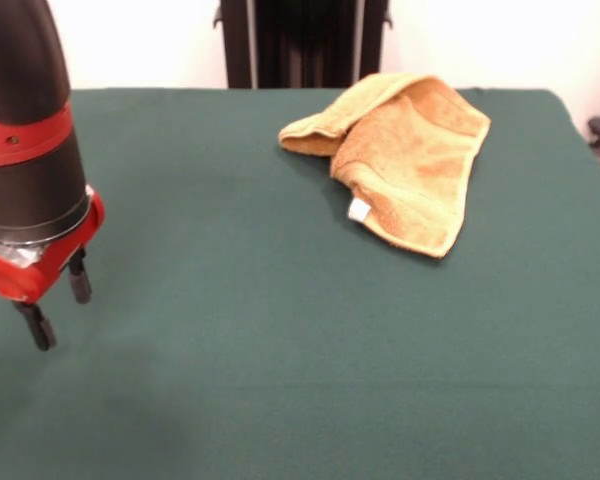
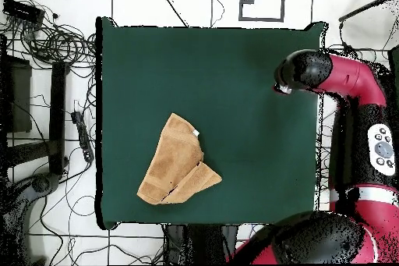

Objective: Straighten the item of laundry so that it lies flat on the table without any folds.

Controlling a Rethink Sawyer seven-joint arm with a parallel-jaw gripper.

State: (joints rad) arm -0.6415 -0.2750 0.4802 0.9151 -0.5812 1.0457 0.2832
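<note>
One folded-over towel [image 1: 405, 160] sits far right on the table [image 1: 260, 340], w/ tag showing, while the gripper [image 1: 58, 305] hovers near left, well apart, fingers spread & empty, likely pre-approach.

You see the towel [image 1: 405, 160] folded over itself on the green table [image 1: 280, 340], its white tag [image 1: 359, 210] showing at one edge. Well apart from it, the gripper [image 1: 58, 304] hangs with its fingers [image 1: 79, 281] spread, empty.
</note>
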